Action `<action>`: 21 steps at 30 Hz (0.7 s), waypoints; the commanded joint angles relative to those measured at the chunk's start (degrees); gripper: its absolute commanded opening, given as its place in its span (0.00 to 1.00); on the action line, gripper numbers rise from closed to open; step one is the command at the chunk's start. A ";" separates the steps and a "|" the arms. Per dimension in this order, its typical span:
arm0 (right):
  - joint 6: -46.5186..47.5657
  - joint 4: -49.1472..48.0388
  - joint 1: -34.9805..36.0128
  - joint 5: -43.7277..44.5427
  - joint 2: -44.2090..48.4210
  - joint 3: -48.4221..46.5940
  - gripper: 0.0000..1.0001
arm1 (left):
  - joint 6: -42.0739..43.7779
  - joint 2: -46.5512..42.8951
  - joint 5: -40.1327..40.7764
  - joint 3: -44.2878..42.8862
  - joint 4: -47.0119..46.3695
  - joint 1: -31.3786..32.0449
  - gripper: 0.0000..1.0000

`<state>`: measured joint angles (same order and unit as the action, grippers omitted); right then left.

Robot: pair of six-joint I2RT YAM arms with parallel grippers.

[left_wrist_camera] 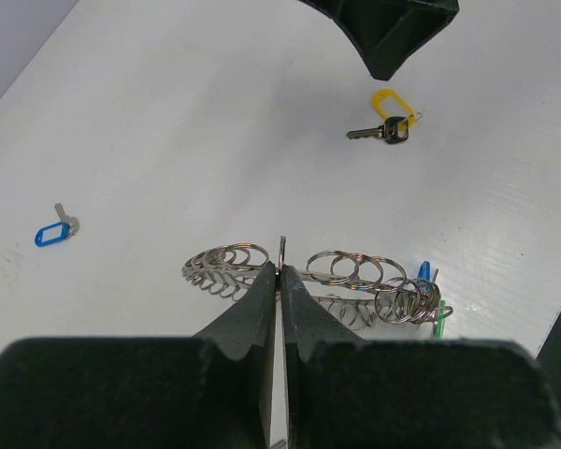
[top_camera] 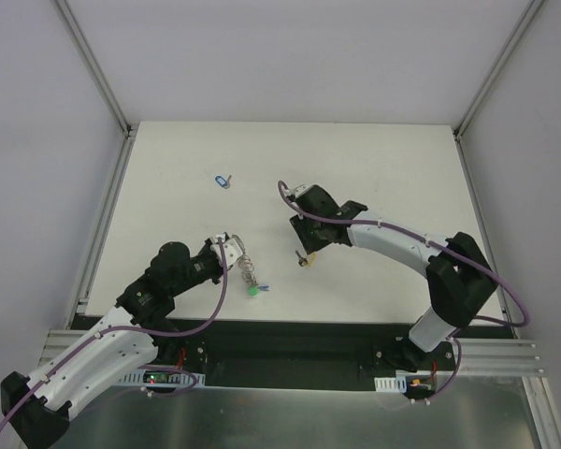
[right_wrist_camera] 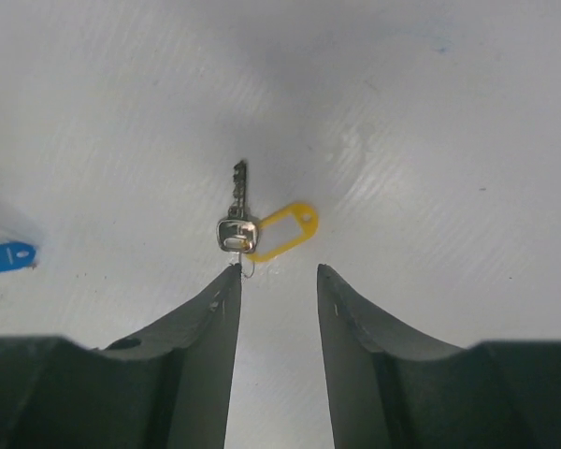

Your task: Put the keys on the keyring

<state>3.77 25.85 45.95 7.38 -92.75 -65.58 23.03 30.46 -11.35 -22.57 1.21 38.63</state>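
The keyring is a big grey wire ring strung with many small rings; it also shows in the top view. A green tag and a blue tag hang at its right end. My left gripper is shut on the ring's edge, which is held up above the table. A key with a yellow tag lies just ahead of my open right gripper, close to its left fingertip. Another key with a blue tag lies apart at the far left.
The white table has metal frame rails along its left and right edges. The right gripper's black body hangs just beyond the yellow-tagged key in the left wrist view. The blue-tagged key lies to the left there.
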 commanded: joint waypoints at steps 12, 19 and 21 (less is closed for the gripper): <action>8.18 7.82 3.44 -6.33 -10.08 -6.84 0.26 | 0.09 -1.72 2.13 -1.60 -2.71 0.13 0.00; 8.53 7.73 3.53 -5.53 -12.01 -7.28 0.23 | -0.09 -1.89 1.69 -1.60 -2.71 0.13 0.00; 8.53 7.82 3.61 -5.01 -12.28 -7.28 0.22 | -0.09 -1.98 1.77 -1.69 -2.62 0.04 0.00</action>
<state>11.51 32.05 49.01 1.28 -104.40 -70.72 23.00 29.47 -9.85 -22.57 1.23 38.63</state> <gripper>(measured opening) 0.228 0.008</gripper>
